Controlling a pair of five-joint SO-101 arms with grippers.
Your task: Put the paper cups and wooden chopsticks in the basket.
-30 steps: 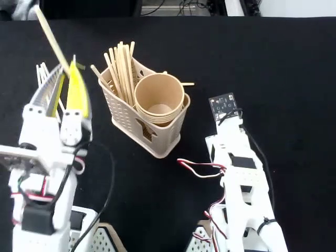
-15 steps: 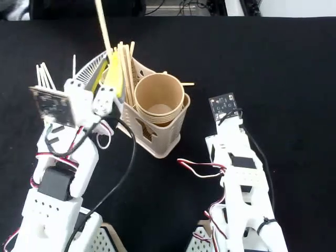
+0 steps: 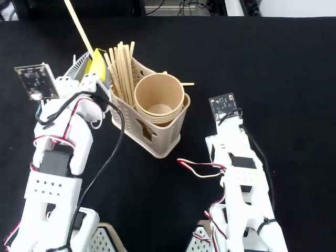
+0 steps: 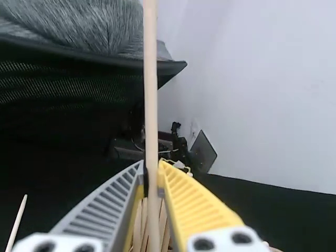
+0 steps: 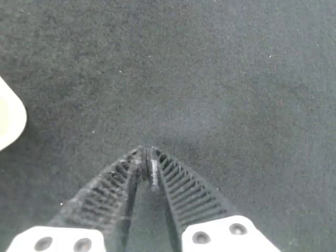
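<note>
At upper left, the left gripper (image 3: 96, 62) clamps one chopstick (image 3: 77, 25) beside the basket (image 3: 155, 143) (paper cups (image 3: 159, 94) nested inside), while the right gripper (image 5: 145, 161), fingers together, hangs over the black table (image 3: 273, 63).

The left gripper (image 4: 151, 167) pinches a chopstick (image 4: 150, 79) between its grey finger (image 4: 105, 210) and yellow finger (image 4: 194, 205). The stick points past the tips toward twelve o'clock. More chopsticks (image 4: 164, 228) show between the fingers nearer the wrist. At the gripper's eight o'clock, another stick (image 4: 17, 220) stands upright.
</note>
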